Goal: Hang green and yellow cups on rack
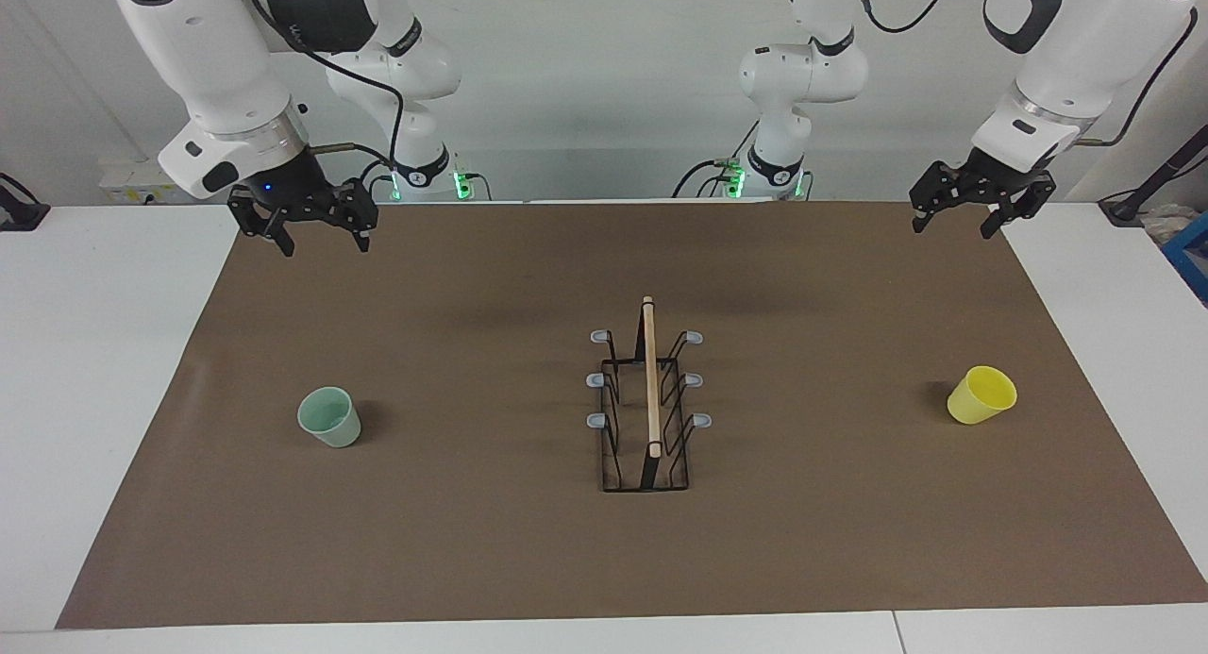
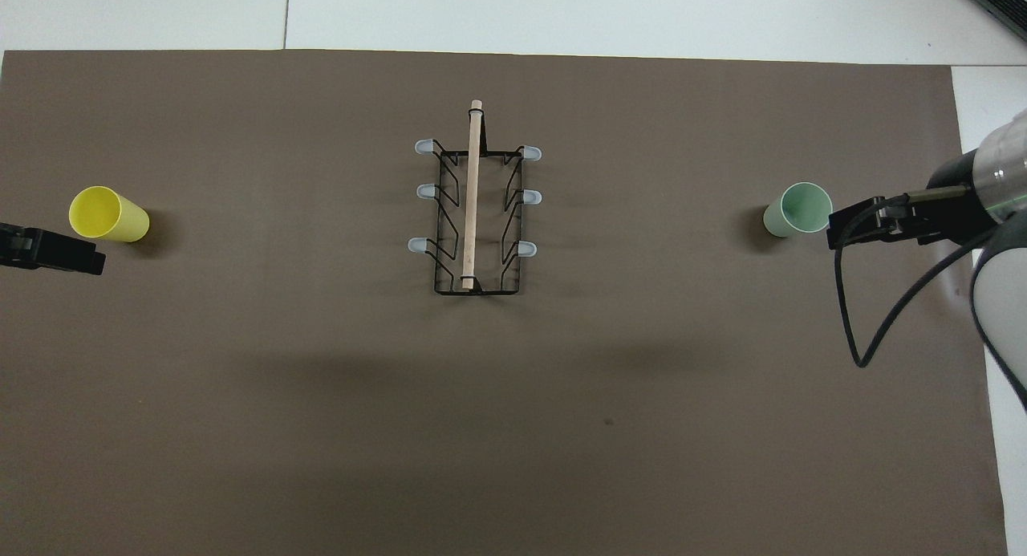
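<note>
Both cups untouched, nothing on the rack yet; both arms raised near their own edge of the counter.

Risks, as judged from this layout:
- The pale mint green tapered plastic cup (image 1: 329, 416) and the bright yellow tapered plastic cup (image 1: 981, 394) are light, smooth and handleless. A gripper closing off-centre on the taper could squeeze a cup out sideways or tip it over on the brown mat (image 1: 472, 541).
- Each cup stands mouth up and must be inverted over a prong. A loose grip could let it slip during the turn.
- The black wire rack with the long wooden top bar (image 1: 649, 399) looks light. A cup pushed down at a slant could catch a grey-capped prong (image 1: 596, 420) and shove or topple the rack.
- Both arms converge on the same rack, so they may crowd each other at the middle.

Positions:
- Right gripper (image 1: 319, 227): jaws wide, empty, held in the air. The green cup stands below it and well apart, farther out on the mat.
- Left gripper (image 1: 961, 219): jaws wide, empty, held in the air. The yellow cup stands below it and well apart, slightly toward the counter's end.
- The rack stands between the two cups, well apart from both grippers
</note>
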Motion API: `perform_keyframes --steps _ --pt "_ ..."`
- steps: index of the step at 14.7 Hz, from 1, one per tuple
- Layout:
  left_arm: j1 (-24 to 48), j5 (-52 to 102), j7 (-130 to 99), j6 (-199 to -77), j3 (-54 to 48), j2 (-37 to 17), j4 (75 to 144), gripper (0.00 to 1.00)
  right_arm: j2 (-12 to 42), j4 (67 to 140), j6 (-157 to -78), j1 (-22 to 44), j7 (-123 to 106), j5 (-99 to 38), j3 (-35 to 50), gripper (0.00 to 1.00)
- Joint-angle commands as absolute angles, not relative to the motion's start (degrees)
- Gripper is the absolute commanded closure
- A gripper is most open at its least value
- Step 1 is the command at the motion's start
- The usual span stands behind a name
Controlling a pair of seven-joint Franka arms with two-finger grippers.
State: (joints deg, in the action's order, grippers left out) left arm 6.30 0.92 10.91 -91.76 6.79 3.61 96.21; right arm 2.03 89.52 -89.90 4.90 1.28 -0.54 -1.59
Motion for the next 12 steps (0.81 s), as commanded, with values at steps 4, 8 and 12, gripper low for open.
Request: perform_keyframes --steps 4,8,12 --pt "5.54 -0.09 6.87 -93.69 7.12 4.49 97.3 0.0 2.2 89.38 -90.0 4.92 1.41 -0.97 -2.02 0.0" --pt "5.36 0.09 3.98 -92.99 7.47 0.36 93.96 0.0 2.29 89.38 -90.0 4.66 -0.6 -0.88 -2.11 0.0" --pt "4.04 0.61 2.02 -91.42 8.44 -8.41 85.64 0.0 2.02 89.82 -89.56 4.92 -6.4 1.75 -2.11 0.0"
